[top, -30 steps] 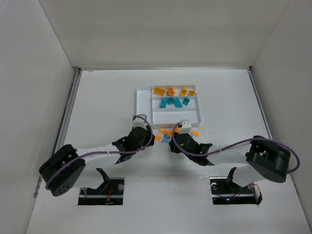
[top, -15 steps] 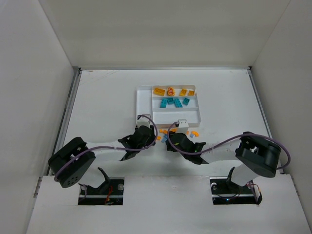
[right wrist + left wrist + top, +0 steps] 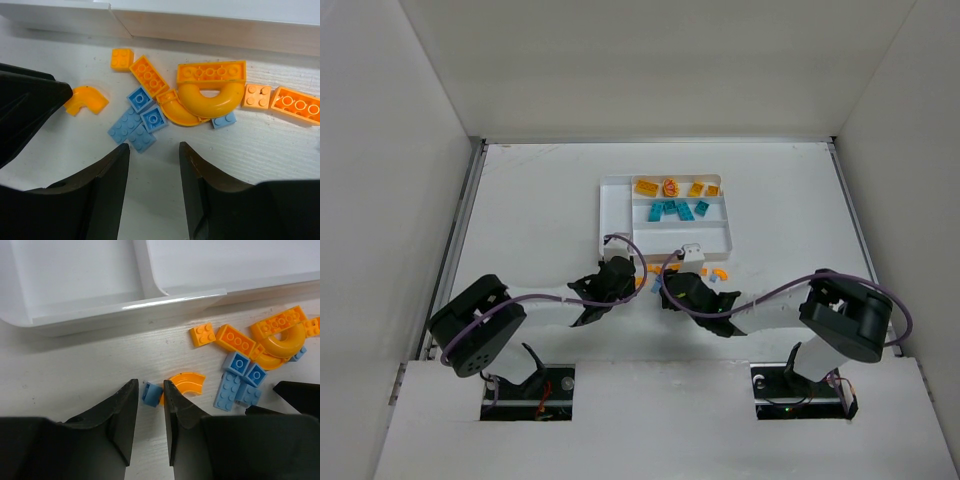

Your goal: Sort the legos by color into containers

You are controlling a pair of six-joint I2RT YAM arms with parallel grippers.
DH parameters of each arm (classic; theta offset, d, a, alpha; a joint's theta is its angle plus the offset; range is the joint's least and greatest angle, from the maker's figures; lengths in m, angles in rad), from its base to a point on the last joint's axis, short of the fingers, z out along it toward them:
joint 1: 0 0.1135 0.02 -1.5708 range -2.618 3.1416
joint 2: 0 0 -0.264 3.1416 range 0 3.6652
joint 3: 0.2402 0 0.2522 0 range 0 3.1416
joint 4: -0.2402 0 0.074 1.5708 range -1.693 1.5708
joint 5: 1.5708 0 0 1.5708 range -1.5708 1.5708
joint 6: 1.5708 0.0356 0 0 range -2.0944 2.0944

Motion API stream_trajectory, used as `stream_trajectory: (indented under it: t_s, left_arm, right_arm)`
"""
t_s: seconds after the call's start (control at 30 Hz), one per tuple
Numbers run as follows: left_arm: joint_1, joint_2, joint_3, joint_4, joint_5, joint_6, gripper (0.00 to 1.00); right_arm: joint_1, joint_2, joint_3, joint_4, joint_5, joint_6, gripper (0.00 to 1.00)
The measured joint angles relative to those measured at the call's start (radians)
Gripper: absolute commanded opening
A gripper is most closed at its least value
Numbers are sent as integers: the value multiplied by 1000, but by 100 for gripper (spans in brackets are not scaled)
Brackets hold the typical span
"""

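The left gripper (image 3: 149, 386) is the nearer hand for this pick. A small blue brick (image 3: 151, 394) sits right in its gap, on the tabletop (image 3: 75, 355) just short of the near wall of the tray (image 3: 150, 302), close to the tray's near left corner. The jaws stand narrow, bracketing the brick with one finger on each side. A sliver of table seems to show on its left, so whether they already pinch it I cannot tell.

The brick is close to square and has no real long axis. Its flat sides face the fingers, so the closing line crosses it squarely.

A curved orange piece (image 3: 186, 382) lies just beyond the right-hand finger, its arc running off toward the heap of orange and blue bricks (image 3: 260, 355) further along the tray's near wall. It could well be nudged when the brick is lifted.

The right gripper (image 3: 153, 149) hangs over the same heap, half open and holding nothing. A flat light blue plate (image 3: 131, 131) lies just ahead of its gap, its long axis slanting toward the tray.
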State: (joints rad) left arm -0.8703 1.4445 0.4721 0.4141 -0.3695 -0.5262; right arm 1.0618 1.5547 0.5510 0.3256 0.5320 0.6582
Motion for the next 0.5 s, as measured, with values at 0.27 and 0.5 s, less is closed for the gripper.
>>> stream_trajectory:
  t_s: [0.27,0.5]
  left_arm:
    - [2,2,0,2,-6,-3,10]
    - [24,-53,-7,-8,-3,-19,9]
  right_arm:
    - [0,28,15,29,-1,-28,49]
    - [0,50,26,50,0,-40,46]
